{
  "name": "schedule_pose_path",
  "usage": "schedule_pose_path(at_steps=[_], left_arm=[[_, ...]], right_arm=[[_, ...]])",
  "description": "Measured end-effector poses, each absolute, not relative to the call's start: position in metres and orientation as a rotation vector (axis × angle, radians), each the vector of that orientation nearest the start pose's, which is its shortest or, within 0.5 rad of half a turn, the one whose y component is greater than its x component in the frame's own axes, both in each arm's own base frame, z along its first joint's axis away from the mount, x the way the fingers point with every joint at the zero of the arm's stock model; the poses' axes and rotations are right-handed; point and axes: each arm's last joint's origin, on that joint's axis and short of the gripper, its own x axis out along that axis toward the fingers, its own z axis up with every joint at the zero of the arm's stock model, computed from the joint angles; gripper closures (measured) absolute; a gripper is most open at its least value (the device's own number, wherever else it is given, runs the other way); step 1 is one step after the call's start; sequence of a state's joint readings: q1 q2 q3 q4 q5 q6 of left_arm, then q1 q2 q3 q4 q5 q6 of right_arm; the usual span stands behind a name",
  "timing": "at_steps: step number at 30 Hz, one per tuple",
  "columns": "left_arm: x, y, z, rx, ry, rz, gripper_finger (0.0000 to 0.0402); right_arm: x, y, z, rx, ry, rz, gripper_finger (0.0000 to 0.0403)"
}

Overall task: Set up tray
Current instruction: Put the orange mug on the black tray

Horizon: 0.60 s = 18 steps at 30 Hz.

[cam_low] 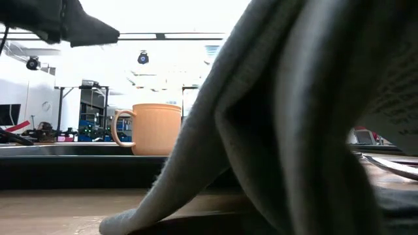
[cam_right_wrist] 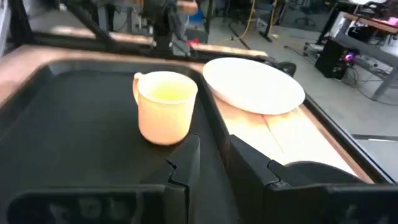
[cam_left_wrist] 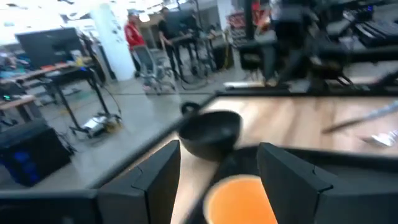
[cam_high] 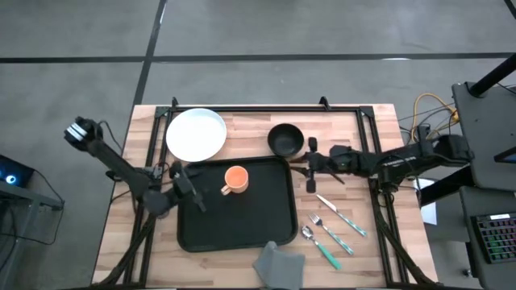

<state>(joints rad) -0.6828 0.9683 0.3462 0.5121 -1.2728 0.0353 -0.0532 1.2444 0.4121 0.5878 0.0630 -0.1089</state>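
The black tray point(cam_high: 242, 229) lies on the middle of the wooden table. An orange cup point(cam_high: 235, 179) stands upright on the tray's far half, its handle toward the table's left. My left gripper point(cam_high: 192, 193) hovers over the tray's left edge, left of the cup. It is open, and in the left wrist view the cup point(cam_left_wrist: 239, 199) shows below and between its fingers point(cam_left_wrist: 155, 180). My right gripper point(cam_high: 310, 165) hangs beside the tray's far right corner, near a black bowl point(cam_high: 285, 139). Its fingers point(cam_right_wrist: 186, 165) stand a narrow gap apart with nothing between them.
A white plate point(cam_high: 196, 134) rests at the table's far left, beyond the tray. A fork, a spoon and a knife point(cam_high: 330, 229) with teal handles lie to the tray's right. A grey folded napkin point(cam_high: 278, 264) at the near edge fills much of the low view.
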Motion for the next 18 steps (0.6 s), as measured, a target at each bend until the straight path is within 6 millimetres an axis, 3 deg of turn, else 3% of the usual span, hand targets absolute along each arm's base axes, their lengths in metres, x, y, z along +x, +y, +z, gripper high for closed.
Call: schedule_pose_path(at_steps=[9, 18], left_arm=[[0.128, -0.062, 0.260, 0.071, -0.032, 0.640, 0.0208], [0.107, -0.047, 0.280, 0.024, -0.108, 0.619, 0.0208]], right_arm=[[0.286, -0.016, 0.180, -0.049, 0.323, -0.069, 0.0335], [0.331, -0.018, 0.163, -0.017, 0.379, 0.008, 0.0335]])
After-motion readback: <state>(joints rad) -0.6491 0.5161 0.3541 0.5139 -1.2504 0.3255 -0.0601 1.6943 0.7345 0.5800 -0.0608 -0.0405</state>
